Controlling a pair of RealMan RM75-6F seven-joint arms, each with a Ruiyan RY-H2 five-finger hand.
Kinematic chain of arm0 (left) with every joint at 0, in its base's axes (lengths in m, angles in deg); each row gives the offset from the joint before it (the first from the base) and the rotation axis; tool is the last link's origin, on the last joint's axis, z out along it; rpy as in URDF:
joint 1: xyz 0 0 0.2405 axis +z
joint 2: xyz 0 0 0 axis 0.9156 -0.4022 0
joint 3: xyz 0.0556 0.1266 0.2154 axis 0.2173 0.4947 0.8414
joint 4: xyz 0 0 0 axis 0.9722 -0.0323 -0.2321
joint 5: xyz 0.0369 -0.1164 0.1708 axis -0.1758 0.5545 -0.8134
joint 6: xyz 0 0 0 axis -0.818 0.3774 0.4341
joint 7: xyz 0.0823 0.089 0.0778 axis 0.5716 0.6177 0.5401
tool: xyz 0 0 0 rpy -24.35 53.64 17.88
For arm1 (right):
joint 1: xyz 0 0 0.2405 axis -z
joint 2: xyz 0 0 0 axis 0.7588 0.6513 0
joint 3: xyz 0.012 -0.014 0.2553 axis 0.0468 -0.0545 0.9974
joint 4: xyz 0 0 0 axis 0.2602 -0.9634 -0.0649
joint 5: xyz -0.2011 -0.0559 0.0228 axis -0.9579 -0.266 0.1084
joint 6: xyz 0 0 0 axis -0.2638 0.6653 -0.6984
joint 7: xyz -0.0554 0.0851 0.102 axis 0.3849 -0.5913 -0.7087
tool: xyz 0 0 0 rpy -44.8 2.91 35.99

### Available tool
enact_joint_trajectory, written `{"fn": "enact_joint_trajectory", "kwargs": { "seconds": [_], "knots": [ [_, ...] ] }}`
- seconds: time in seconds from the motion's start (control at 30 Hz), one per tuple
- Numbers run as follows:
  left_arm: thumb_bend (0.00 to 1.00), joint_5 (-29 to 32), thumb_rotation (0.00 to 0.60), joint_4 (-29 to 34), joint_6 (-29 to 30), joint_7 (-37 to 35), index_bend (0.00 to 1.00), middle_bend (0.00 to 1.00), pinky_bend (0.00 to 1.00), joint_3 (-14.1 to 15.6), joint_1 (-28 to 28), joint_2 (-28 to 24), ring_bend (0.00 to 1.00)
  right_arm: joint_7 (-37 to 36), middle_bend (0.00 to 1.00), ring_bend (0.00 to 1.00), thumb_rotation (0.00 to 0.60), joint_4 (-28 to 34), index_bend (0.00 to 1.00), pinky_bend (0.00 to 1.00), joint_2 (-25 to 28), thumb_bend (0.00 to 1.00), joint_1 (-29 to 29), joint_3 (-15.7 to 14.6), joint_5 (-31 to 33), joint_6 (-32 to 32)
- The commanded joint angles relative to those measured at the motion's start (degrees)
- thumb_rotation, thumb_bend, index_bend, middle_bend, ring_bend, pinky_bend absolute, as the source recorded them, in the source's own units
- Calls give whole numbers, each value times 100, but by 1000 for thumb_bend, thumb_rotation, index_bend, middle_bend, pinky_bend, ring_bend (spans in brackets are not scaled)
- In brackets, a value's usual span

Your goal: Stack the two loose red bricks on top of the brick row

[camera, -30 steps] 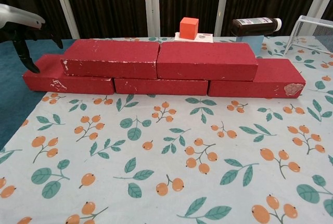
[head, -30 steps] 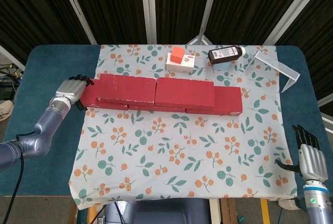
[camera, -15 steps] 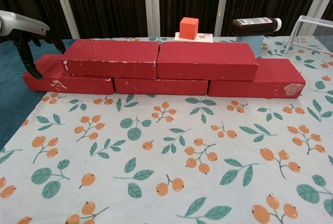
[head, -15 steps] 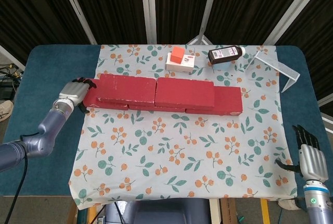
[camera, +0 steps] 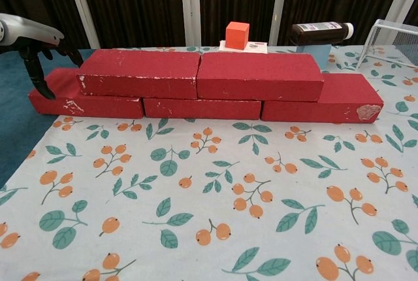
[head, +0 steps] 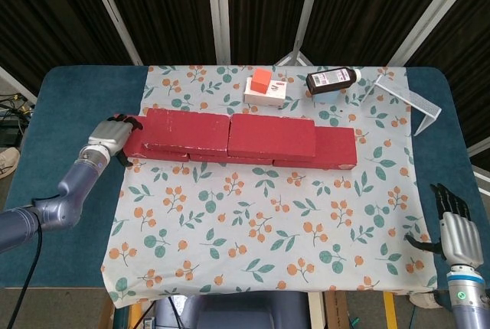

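A bottom row of red bricks (head: 334, 149) (camera: 202, 108) lies across the floral cloth. Two more red bricks sit on top of it, end to end: the left one (head: 186, 131) (camera: 140, 73) and the right one (head: 272, 137) (camera: 260, 76). My left hand (head: 111, 136) (camera: 29, 39) is at the row's left end, its fingertips touching the left end of the bricks and holding nothing. My right hand (head: 456, 235) hangs open over the table's near right corner, far from the bricks.
Behind the row stand a white box with an orange cube (head: 262, 79) (camera: 237, 34), a dark bottle lying on its side (head: 332, 79) (camera: 321, 33) and a white wire rack (head: 417, 101) (camera: 395, 40). The floral cloth (head: 253, 222) covers a blue table (head: 53, 115).
My left hand has hardly moved and is still at the row's left end. The bricks and the right hand have not moved.
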Motion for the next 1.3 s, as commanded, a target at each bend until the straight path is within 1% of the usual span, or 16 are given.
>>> {"fn": "enact_joint_trajectory", "kwargs": {
  "seconds": [0.03,0.87,1.0,1.17,1.23,1.3],
  "knots": [
    [0,33,600,-30,-19,16,199,88,100,0,3,20,0,-5,11,0,600,0,0,0,2,55,3,1,4,2],
    [0,138,600,-155,-109,148,198,87,100,-107,-55,232,0,-52,11,0,600,2,0,0,27,54,15,5,4,13],
    [0,174,600,-142,-99,198,217,91,100,-87,-77,214,0,-53,10,0,600,-1,0,0,24,54,14,4,3,11],
    [0,234,600,14,-1,210,311,88,100,-61,-54,35,0,-55,11,0,600,-10,0,0,21,54,11,5,7,3],
    [0,222,600,285,98,207,314,88,100,-22,-6,-232,0,-54,11,0,600,-12,0,0,19,55,11,4,11,1],
    [0,136,600,699,306,118,304,92,106,-34,109,-561,0,-53,11,0,600,-10,0,0,20,55,14,4,13,6]
  ]
}}
